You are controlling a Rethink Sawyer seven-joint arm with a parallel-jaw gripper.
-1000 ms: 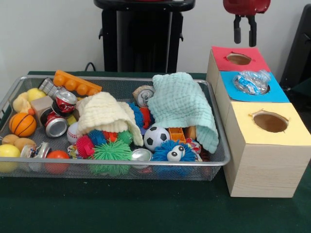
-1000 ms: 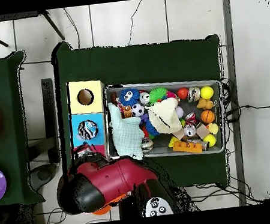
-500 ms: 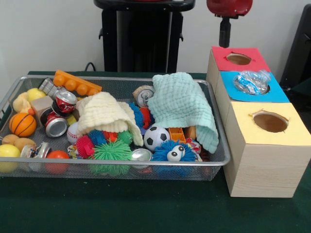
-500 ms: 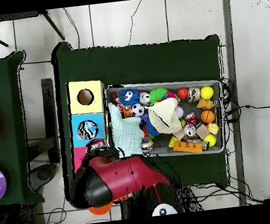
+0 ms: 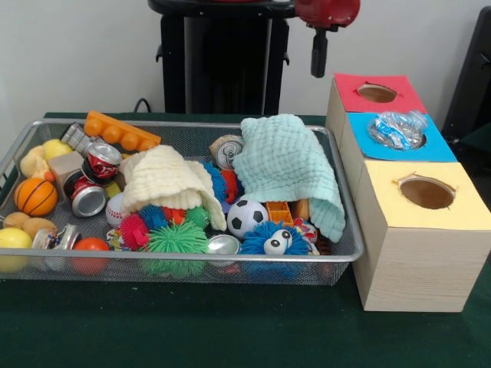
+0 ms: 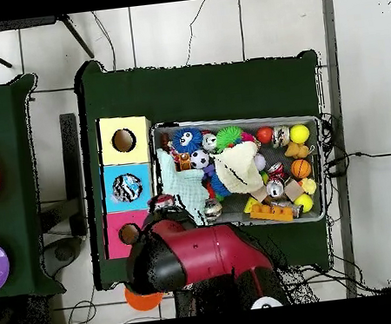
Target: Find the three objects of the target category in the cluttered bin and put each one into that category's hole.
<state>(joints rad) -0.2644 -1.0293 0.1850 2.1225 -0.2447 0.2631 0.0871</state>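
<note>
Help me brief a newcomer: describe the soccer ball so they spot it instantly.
Find the wire mesh bin on the green table, then its front rim near the wooden boxes. The soccer ball sits there, between the spiky green ball and the mint cloth. It alone is white with black patches.

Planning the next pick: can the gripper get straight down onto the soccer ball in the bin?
Probably yes. The soccer ball lies uncovered on top of the clutter, beside the green cloth, not under it. The gripper hangs high over the bin's back corner, nothing between.
</note>
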